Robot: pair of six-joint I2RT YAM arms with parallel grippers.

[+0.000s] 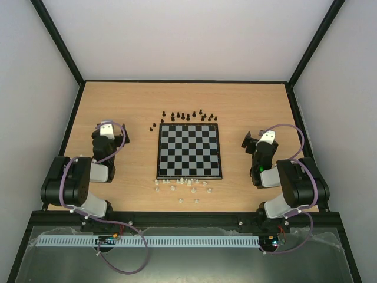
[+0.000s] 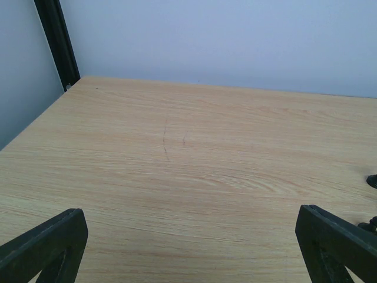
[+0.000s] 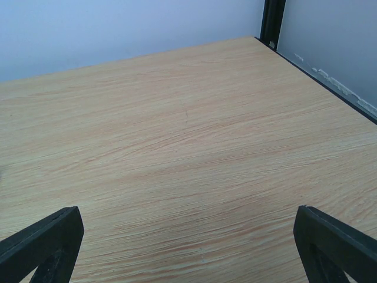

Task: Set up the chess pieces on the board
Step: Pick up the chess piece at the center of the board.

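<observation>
I see a light wood bench (image 1: 118, 100), plain white walls (image 1: 188, 35) w/ black frame posts (image 1: 57, 40), even lighting.

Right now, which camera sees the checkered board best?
The top external view. It shows the whole board from above, every square, in the middle of the table. The left wrist and right wrist views show none of it, mostly just the wooden table.

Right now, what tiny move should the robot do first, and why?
Probably swing the open left gripper rightward, toward the two black pieces beside the far-left corner of the board. The board is bare, all pieces stand off it, and these two lie nearest that gripper.
</observation>
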